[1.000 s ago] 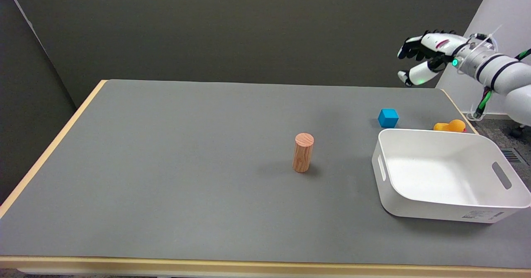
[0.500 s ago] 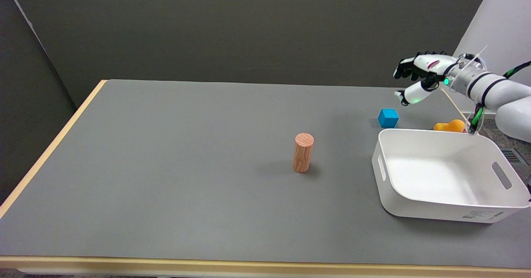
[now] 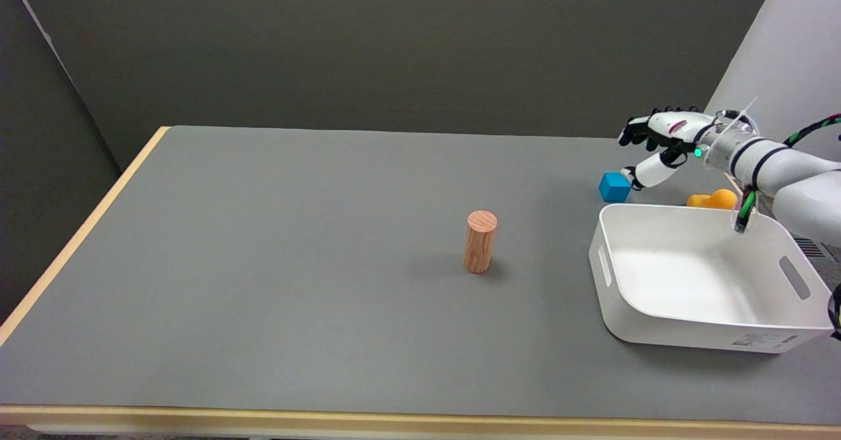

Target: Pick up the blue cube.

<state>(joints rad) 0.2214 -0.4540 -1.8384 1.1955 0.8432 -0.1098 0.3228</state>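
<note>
Grey table [image 3: 295, 243] with a pale wooden edge, seen from above its near side; a white bin [image 3: 706, 279] with slotted handles stands at the right, its inside bare; the right arm [image 3: 782, 171] reaches in from the right above the bin's far rim. Compared with one second ago, the arm has descended and moved leftward, so that the right hand [image 3: 657, 144], formerly high against the wall, now hangs low over the table just right of the blue cube [image 3: 615, 186]; the fingers [image 3: 636, 131] are spread apart and hold nothing, the thumb's tip appearing at the cube's right edge, though contact cannot be judged from this view. The cube rests on the table in the same place as before, just beyond the bin's far left corner; the other objects have likewise not moved. A wooden cylinder [image 3: 480, 241] stands upright near the table's middle, well apart from the cube; an orange toy [image 3: 713, 199] lies behind the bin's far rim, partly hidden by it, to the right of the hand.
</note>
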